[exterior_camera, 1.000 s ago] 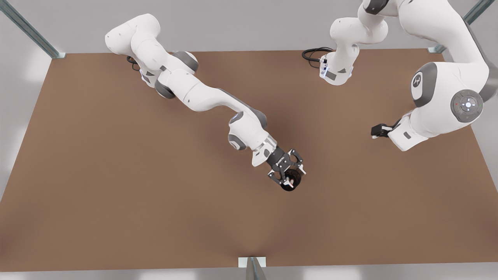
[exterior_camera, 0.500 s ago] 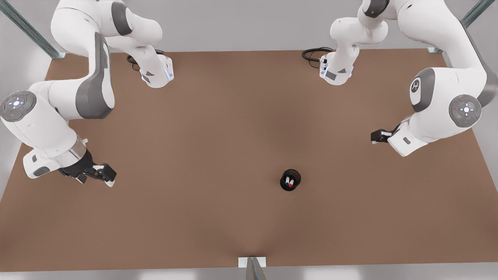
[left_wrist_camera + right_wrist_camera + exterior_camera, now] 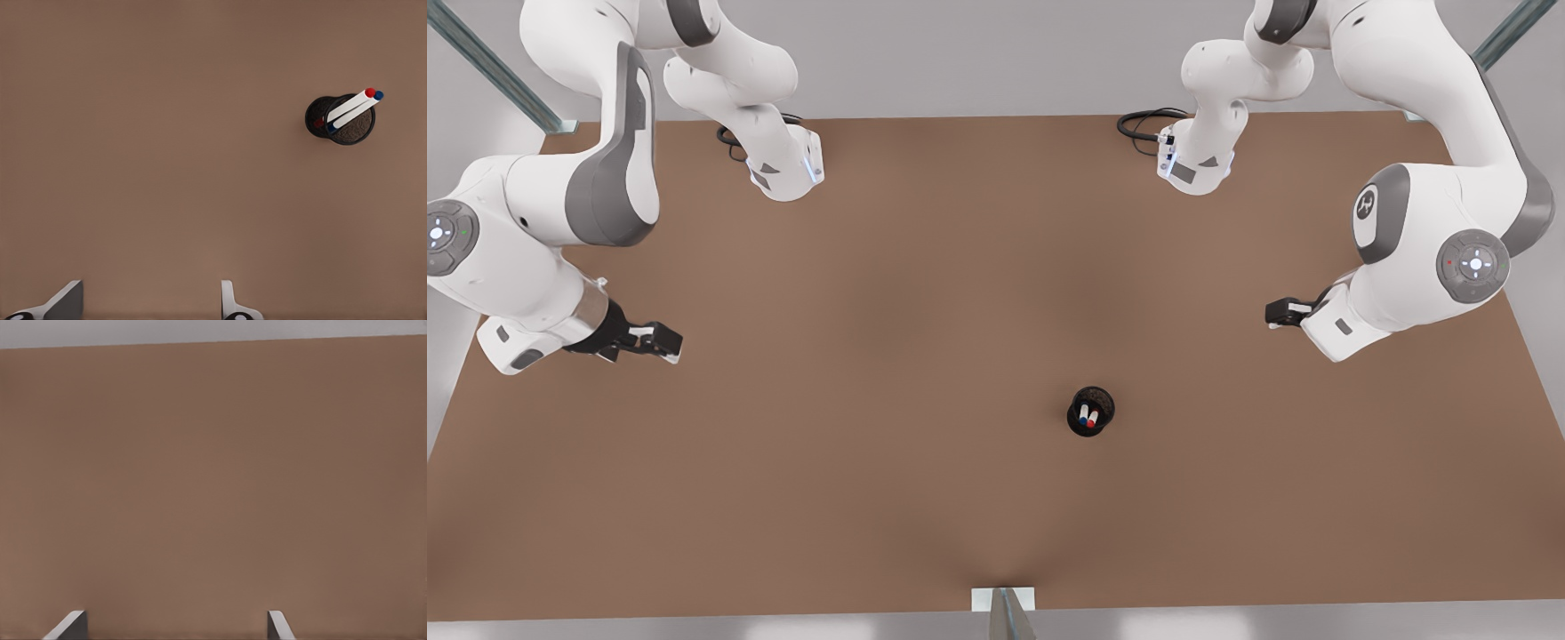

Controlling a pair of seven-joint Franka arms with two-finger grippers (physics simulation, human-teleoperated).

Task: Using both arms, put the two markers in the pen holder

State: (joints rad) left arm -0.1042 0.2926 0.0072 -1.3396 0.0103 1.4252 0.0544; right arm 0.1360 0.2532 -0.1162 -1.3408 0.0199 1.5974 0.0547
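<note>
The black mesh pen holder (image 3: 1109,405) stands upright on the brown table, right of centre toward the front edge. Both markers lean inside it side by side: the red-capped marker (image 3: 1092,420) and the blue-capped marker (image 3: 1083,413). In the left wrist view the pen holder (image 3: 313,121) is far off, with the red marker (image 3: 351,105) and blue marker (image 3: 355,113) sticking out past its rim. My left gripper (image 3: 660,341) hangs open at the front view's far left, holding nothing. My right gripper (image 3: 1278,313) waits open at the front view's right, also holding nothing.
The two arm bases (image 3: 787,169) (image 3: 1193,164) sit at the table's back edge, with a black cable (image 3: 1143,120) beside each. Metal frame posts (image 3: 1003,613) stand at the front edge and corners. In the right wrist view, the table's edge (image 3: 213,345) meets grey floor.
My left gripper let go above the pen holder and swung far toward the front view's left, away from it. Both markers now stand in the holder. The right arm shifted only slightly.
</note>
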